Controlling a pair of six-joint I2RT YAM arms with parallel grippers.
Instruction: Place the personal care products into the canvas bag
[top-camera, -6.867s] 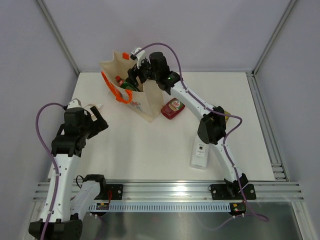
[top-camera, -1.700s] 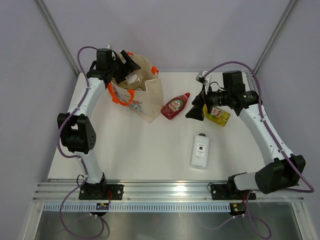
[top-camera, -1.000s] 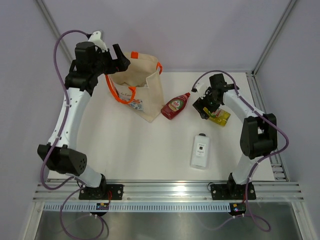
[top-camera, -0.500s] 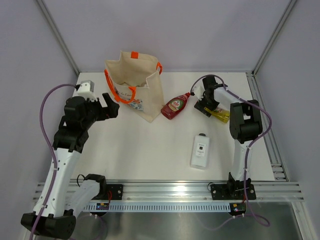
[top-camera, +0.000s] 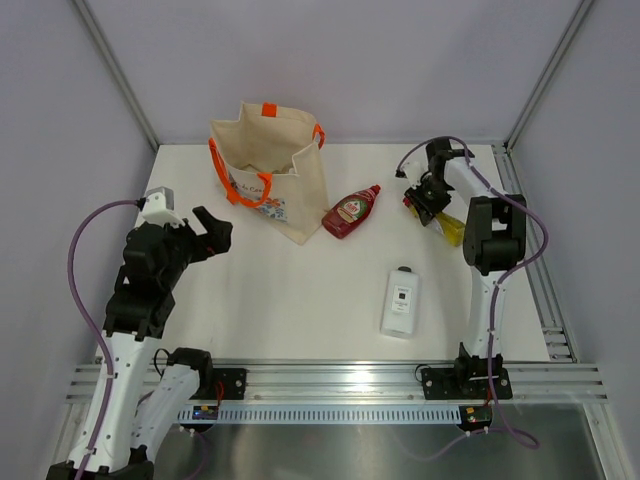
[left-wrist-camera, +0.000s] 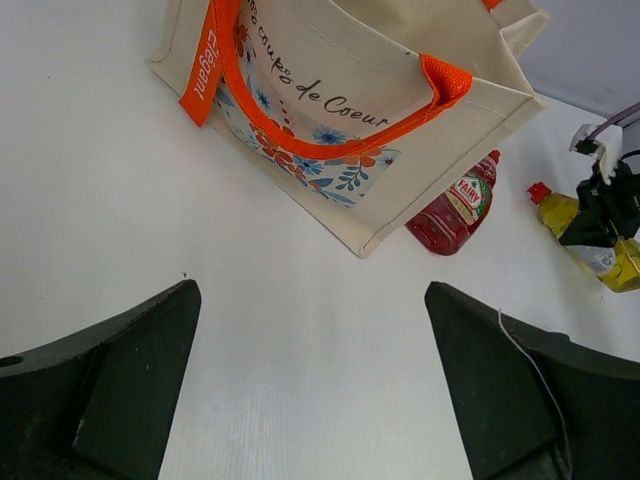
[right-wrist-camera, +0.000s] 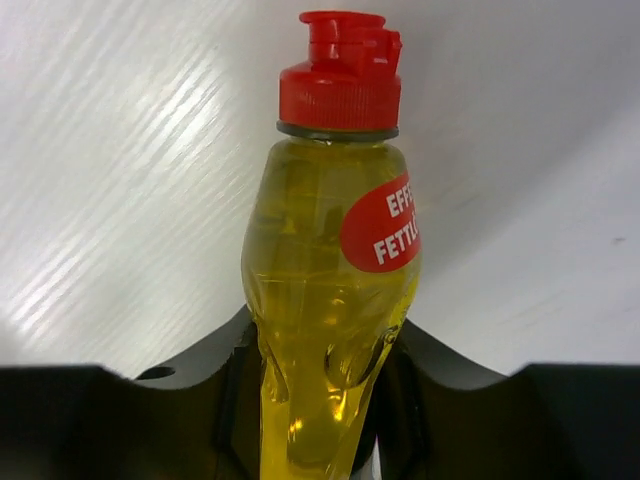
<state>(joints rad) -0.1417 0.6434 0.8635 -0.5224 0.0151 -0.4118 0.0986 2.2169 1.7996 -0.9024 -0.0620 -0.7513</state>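
The cream canvas bag (top-camera: 285, 170) with orange handles stands open at the back left; its floral side (left-wrist-camera: 330, 150) shows in the left wrist view. My right gripper (top-camera: 427, 196) is shut on a yellow bottle (top-camera: 451, 229) with a red cap, lying at the back right. In the right wrist view the black fingers (right-wrist-camera: 200, 372) squeeze the yellow bottle (right-wrist-camera: 330, 270) on both sides. A red bottle (top-camera: 350, 212) lies beside the bag. A flat white bottle (top-camera: 400, 302) lies mid-table. My left gripper (top-camera: 211, 231) hangs open and empty, left of the bag.
The table's back edge and the frame posts run close behind the bag and my right arm (top-camera: 487, 240). In the left wrist view the red bottle (left-wrist-camera: 455, 205) and the yellow bottle (left-wrist-camera: 590, 235) lie right of the bag.
My right gripper has moved far to the right and shut on the yellow bottle. The left arm has been to the bag and drawn back, still open.
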